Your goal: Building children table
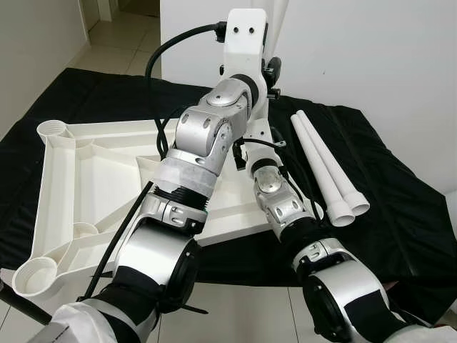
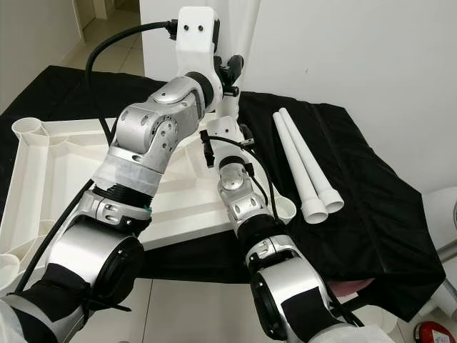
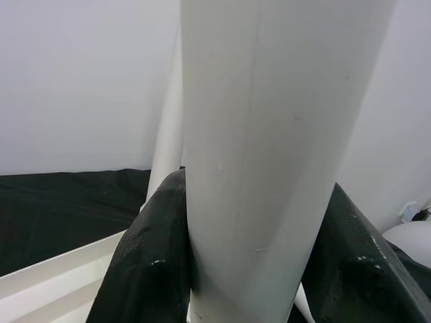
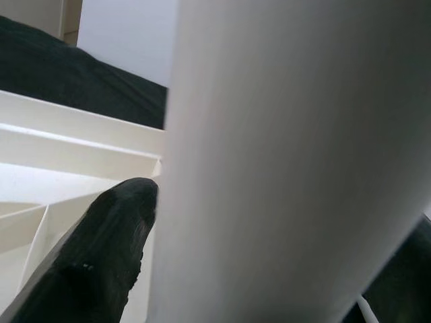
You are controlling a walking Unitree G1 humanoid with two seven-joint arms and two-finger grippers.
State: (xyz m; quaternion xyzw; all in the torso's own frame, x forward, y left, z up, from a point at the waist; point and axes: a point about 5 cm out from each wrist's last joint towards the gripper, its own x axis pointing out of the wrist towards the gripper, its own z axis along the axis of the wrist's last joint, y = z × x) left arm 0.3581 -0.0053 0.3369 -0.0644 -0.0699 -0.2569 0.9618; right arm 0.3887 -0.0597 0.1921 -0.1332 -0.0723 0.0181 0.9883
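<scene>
White plastic tabletop [image 1: 86, 179], inverted with its ribbed underside up, lies on a black cloth [image 1: 400, 193] spread over a table. Round leg sockets [image 1: 34, 275] sit at its corners. Two spare table legs [image 1: 328, 168] lie side by side on the cloth, just right of the tabletop, long axes running away from the robot, flared ends nearest it. Both silver arms cross the tabletop and block the far right corner; a black cable [image 1: 171, 43] loops over the left arm.

Right eye view: an upright white leg [image 2: 246, 28] rises behind the left wrist housing [image 2: 196, 36], long axis near vertical, against the white wall [image 2: 357, 57].

Left wrist view: the left gripper [image 3: 259, 256] is clamped on the upright leg [image 3: 269, 148], one black finger [image 3: 145, 256] on each side, touching it.

Right wrist view: the right gripper [image 4: 222, 269] grasps the same leg [image 4: 289, 168]; one finger [image 4: 94, 262] presses its side, above the ribbed tabletop [image 4: 47, 148].
</scene>
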